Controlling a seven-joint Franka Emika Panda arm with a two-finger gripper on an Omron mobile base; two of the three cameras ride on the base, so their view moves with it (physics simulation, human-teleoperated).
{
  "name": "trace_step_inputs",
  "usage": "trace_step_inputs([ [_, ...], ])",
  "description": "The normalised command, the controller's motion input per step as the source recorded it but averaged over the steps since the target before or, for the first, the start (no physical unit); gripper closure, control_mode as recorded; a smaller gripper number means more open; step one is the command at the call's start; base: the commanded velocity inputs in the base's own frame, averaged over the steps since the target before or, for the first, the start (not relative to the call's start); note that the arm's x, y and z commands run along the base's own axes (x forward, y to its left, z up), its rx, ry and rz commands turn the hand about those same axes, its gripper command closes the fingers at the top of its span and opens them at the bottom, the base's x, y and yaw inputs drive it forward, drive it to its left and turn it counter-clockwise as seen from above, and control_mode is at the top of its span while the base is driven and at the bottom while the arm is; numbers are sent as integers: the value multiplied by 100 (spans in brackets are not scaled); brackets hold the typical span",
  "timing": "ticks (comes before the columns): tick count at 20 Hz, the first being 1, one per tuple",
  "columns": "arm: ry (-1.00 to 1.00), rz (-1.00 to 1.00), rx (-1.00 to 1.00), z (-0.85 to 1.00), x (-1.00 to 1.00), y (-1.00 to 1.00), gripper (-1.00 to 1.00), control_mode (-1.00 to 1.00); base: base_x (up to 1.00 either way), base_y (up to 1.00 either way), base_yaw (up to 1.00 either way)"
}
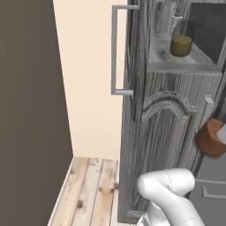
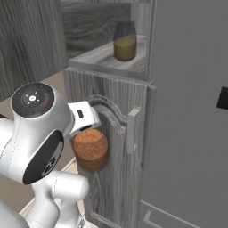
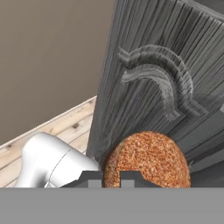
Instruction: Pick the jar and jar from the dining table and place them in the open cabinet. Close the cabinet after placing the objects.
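My gripper (image 3: 110, 179) is shut on the jar (image 3: 147, 159) with reddish-brown filling, holding it in the air in front of the cabinet's (image 3: 148, 74) lower arched door. From the right base, this jar (image 2: 91, 149) hangs just under my hand, below shelf height. It also shows at the right edge from the left base as jar (image 1: 212, 138). The second jar (image 2: 124, 42), with olive-yellow filling, stands upright on the shelf of the open cabinet (image 2: 111, 67); from the left base it is jar (image 1: 181, 45). The dining table is out of view.
The open upper door with its long silver bar handle (image 1: 115, 50) juts out on the left. A short handle (image 2: 132, 130) sits on the lower door. A flat grey panel (image 2: 191, 133) rises on the right. Wood floor (image 1: 88, 190) and a beige wall (image 1: 88, 88) lie left.
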Motion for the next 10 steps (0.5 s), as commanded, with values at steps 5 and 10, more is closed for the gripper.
trace_step_inputs([
  [5, 0, 0, 0, 0, 0, 0, 100, 100, 0, 51, 0],
  [10, 0, 0, 0, 0, 0, 0, 100, 100, 8, 46, 0],
])
